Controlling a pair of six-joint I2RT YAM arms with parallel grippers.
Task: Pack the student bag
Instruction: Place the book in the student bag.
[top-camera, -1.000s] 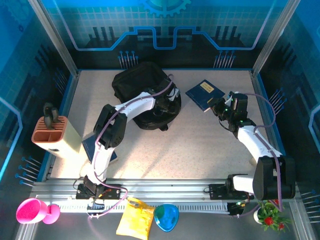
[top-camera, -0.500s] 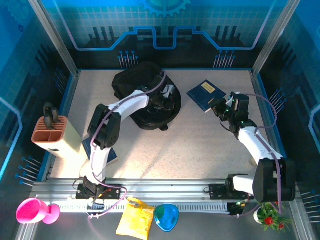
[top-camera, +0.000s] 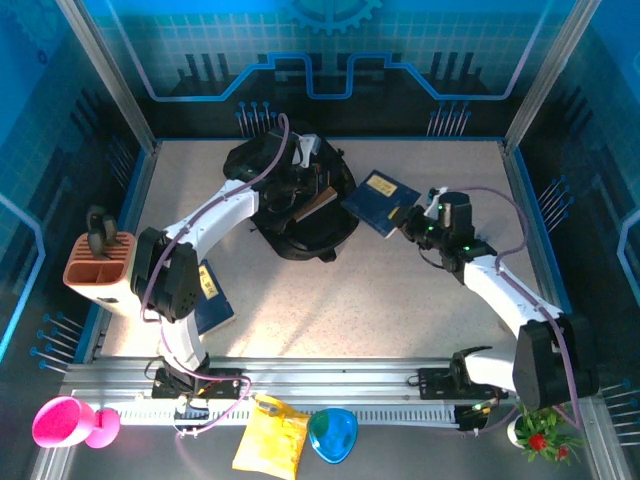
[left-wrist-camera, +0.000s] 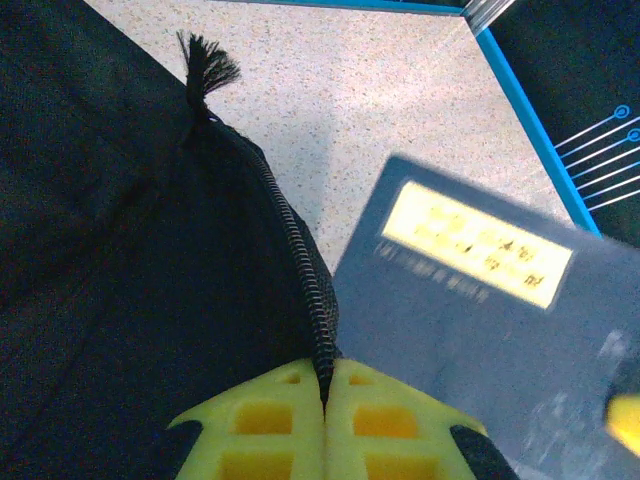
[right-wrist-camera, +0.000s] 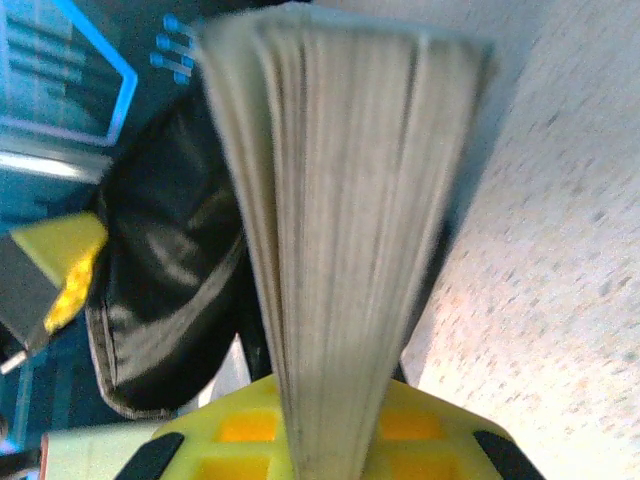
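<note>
From above, the left gripper (top-camera: 305, 193) pinches the edge of the student bag (top-camera: 300, 240), which lies right under it, so the bag's mouth is pulled open. Just beside it, the right gripper (top-camera: 412, 222) holds a blue book (top-camera: 378, 198) tipped toward that mouth (probably the next thing to go in).

In the left wrist view, the yellow fingers (left-wrist-camera: 270, 420) are pressed together on the zipper edge (left-wrist-camera: 300, 250). The book hangs just to their right.

In the right wrist view, the fingers squeeze the book's pages (right-wrist-camera: 340, 250) tight, so it won't slip. The bag is just ahead, to the left.
</note>
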